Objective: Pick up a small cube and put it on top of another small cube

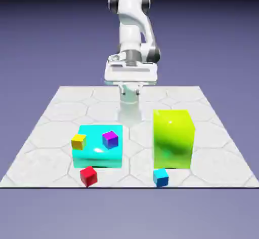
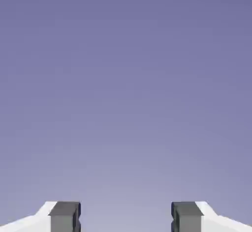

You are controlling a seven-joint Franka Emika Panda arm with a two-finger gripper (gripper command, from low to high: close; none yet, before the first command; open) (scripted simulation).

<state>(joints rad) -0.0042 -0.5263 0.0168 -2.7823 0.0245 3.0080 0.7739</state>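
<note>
"How many cubes are you seeing?"

"I'm counting four: one blue cube (image 1: 161,177), one red cube (image 1: 88,176), one yellow cube (image 1: 78,142), one purple cube (image 1: 110,140); plus two big blocks, cyan (image 1: 98,147) and green (image 1: 173,139). Blue is sitting near green's front, exterior view's right."

"Gripper (image 2: 126,217)?"

"I'm holding it open, gripping nothing. The hand view is cropping its fingers (image 2: 188,217)."

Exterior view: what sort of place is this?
A simulated tabletop test scene, not a real room, by the look of it: a Franka Panda arm behind a pale tiled tabletop, coloured blocks such as the red cube, and a plain blue-violet backdrop.
</note>
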